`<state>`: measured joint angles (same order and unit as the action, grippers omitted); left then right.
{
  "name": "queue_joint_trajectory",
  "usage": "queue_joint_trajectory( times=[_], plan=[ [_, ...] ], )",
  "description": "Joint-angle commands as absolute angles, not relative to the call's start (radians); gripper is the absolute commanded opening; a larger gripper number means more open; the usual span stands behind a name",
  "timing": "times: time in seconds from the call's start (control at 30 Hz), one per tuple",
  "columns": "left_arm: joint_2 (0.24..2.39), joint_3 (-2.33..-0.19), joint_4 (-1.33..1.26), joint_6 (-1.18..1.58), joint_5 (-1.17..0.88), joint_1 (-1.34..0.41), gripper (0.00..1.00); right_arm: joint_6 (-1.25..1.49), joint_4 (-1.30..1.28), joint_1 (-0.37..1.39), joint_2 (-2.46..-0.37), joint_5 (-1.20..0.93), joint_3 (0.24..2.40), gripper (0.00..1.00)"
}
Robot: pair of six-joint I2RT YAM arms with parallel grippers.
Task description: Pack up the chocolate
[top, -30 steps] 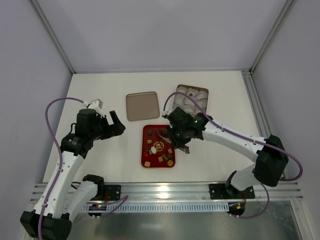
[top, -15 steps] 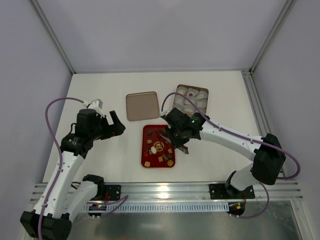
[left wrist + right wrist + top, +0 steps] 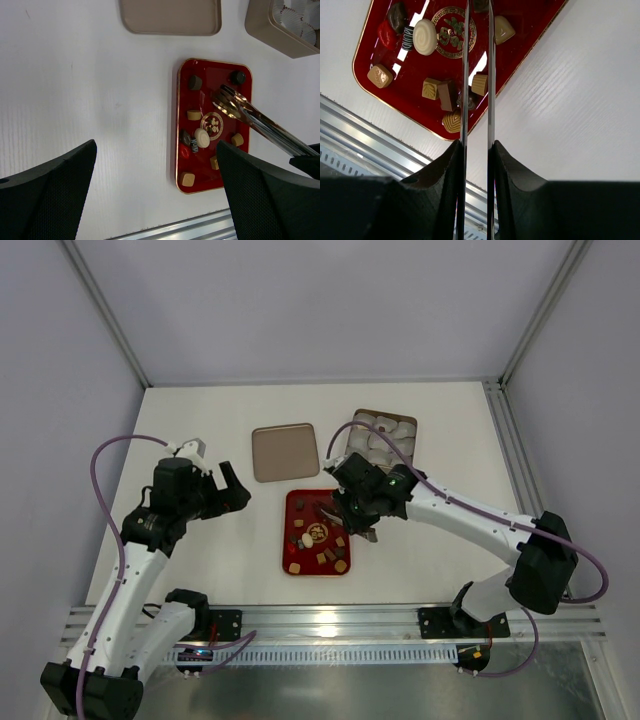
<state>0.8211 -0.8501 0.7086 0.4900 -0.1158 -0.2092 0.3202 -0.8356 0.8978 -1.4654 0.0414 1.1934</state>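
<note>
Chocolate (image 3: 318, 558) lies scattered inside red tray (image 3: 290, 515): small dark brown, tan and one whitish round piece (image 3: 202, 137), plus a striped one just beside it. Most pieces sit in the tray's near half; two dark ones sit at its far corners. A gold emblem marks the tray's middle.

Right hand (image 3: 476, 150) is clamped on metal tongs (image 3: 250, 117), fingers pressed against both arms of the tool. The tongs reach in from the tray's right side, tips over its far half beside the emblem. The arms stand close together; cannot tell whether a piece sits between the tips.

Left hand (image 3: 236, 490) hangs above white surface (image 3: 200, 430), left of the tray, fingers spread wide apart and holding nothing.

Beyond the tray, on the far side: flat tan lid (image 3: 285, 452), lying apart from the tray. Far-right of the tray: tan tin (image 3: 408, 425) holding white crinkled paper cups (image 3: 380, 440). No chocolate can be made out in the cups.
</note>
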Motion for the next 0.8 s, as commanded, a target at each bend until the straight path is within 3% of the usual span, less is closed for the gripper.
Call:
queue_joint_trajectory(
  times=[0.0,0.57,0.77],
  plan=[
    [0.811,-0.85,0.695,0.489,-0.107,-0.213,1.0,0.337,-0.801,0.884,-1.404,0.028,1.223,0.31],
    [0.813,-0.851,0.693,0.491,-0.107,-0.213,1.0,0.342,-0.778,0.845,-1.387,-0.032,1.209,0.31],
    [0.811,-0.853,0.695,0.491,-0.109,-0.213,1.0,0.344,-0.778,0.847,-1.387,-0.034,1.215,0.36]
  ],
)
